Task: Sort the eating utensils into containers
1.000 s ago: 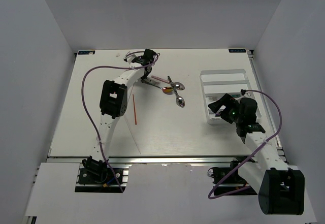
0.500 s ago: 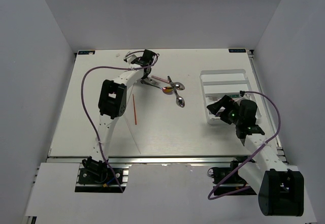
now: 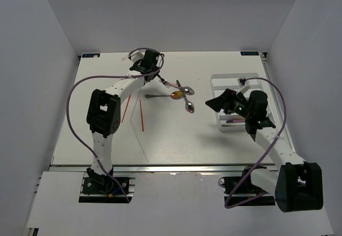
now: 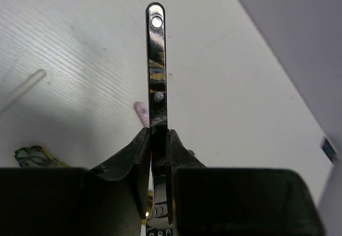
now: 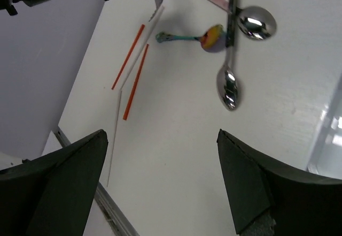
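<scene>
- The left gripper (image 4: 156, 134) is squeezing its jaws almost shut on a shiny metal handle (image 4: 156, 70) (a fork, and its tines are showing).
- A second ago this gripper was sitting low by the pile. Now it is lifting the piece up off the table (image 3: 176, 134), close to the far edge.
- The right gripper (image 5: 161, 155) is holding its jaws wide open, and nothing is sitting between them.
- It was hanging over the white tray (image 3: 235, 76). Now it is reaching out past the tray's left side, toward the pile.
- A silver spoon (image 5: 257, 23), a second silver spoon (image 5: 228, 89), a rainbow spoon (image 5: 211, 37) and two red chopsticks (image 5: 128, 56) are still lying on the table, well apart from the tray.
- So one piece is starting its trip. I am guessing it is going a long way, since the tray is sitting over on the right side. Most pieces are still waiting.
</scene>
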Controlling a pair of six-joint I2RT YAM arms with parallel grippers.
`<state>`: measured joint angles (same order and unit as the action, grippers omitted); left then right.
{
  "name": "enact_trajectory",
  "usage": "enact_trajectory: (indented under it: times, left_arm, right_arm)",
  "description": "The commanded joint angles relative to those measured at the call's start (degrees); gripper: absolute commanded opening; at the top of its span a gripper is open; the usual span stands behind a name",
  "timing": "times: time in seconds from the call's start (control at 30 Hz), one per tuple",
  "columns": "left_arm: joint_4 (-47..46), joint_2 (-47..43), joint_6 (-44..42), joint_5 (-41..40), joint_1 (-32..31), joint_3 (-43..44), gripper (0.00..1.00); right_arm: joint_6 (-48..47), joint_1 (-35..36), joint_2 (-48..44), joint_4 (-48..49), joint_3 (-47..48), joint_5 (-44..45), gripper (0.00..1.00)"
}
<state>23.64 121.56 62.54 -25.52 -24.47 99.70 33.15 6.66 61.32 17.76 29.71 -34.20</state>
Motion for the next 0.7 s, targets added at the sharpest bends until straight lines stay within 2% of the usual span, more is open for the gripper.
enact_trajectory:
  times: [0.0,0.1,0.13,0.23,0.27,0.33,0.4,0.53,0.67]
  left_arm:
    - [-8.7,-10.2,-4.4,5.0,-1.6,-6.8,0.0]
    - [-15.2,-14.9,-9.0,14.3,-3.4,-10.8,0.0]
    - [-16.7,-16.1,-10.1,18.8,-4.0,-13.1,0.0]
    - [-21.3,-20.8,-15.8,24.8,-7.2,-17.8,0.0]
    - [-23.2,-22.1,-17.4,29.3,-8.8,-19.2,0.0]
    - [-25.7,-25.4,-22.0,31.6,-10.4,-23.2,0.0]
    - [-28.3,-27.5,-26.3,34.3,-12.8,-25.9,0.0]
    - [-37.5,-31.5,-26.1,41.2,-13.4,-33.7,0.0]
    - [-41.9,-34.8,-25.3,43.9,-13.7,-37.8,0.0]
  right_arm:
    - [-4.3,1.9,4.1,2.3,8.3,-3.4,0.87]
    - [-3.8,2.4,9.0,1.6,14.7,-7.4,0.83]
    - [-3.0,2.5,9.8,1.4,16.2,-7.3,0.82]
    - [-0.9,3.7,11.8,0.2,20.6,-3.0,0.82]
    - [1.7,4.2,12.9,-0.8,21.9,-0.4,0.81]
    - [3.3,5.3,14.0,-2.3,25.0,1.5,0.8]
    - [4.6,7.9,14.6,-4.6,27.8,9.5,0.8]
    - [7.3,12.2,14.8,-7.9,29.9,21.3,0.78]
    - [8.6,15.5,16.4,-13.3,32.2,25.4,0.73]
